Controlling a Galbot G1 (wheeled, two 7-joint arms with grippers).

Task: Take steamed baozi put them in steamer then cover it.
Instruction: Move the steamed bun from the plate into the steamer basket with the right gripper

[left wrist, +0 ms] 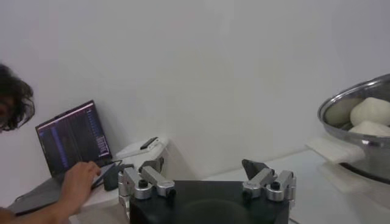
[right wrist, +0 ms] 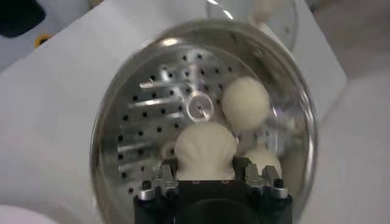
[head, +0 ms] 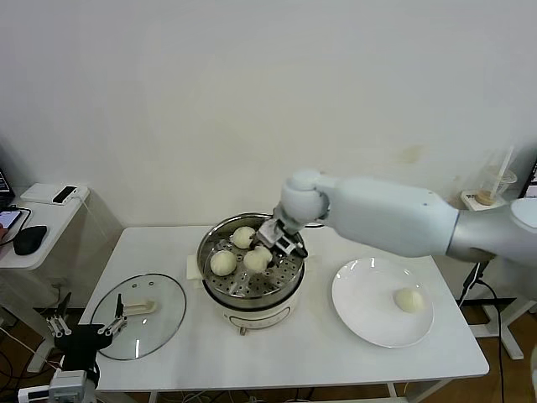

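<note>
The steamer (head: 250, 290) stands mid-table on its white base. My right gripper (head: 268, 250) reaches into it from the right, shut on a steamed baozi (head: 256, 261) just over the perforated tray (right wrist: 152, 115). The right wrist view shows this baozi (right wrist: 205, 146) between the fingers (right wrist: 163, 176). Two more baozi (head: 243, 237) (head: 223, 264) lie on the tray. A fourth baozi (head: 409, 300) lies on the white plate (head: 369, 323). The cover (head: 159, 302), a glass lid with a cream handle, lies flat at the table's left. My left gripper (head: 88, 324) is open and empty beside it.
A side table (head: 50, 218) with a phone and a mouse stands at the far left. A plastic cup (head: 491, 189) stands at the back right. In the left wrist view a person's hand (left wrist: 79, 182) works at a laptop (left wrist: 73, 137), and the steamer's rim (left wrist: 341, 106) shows.
</note>
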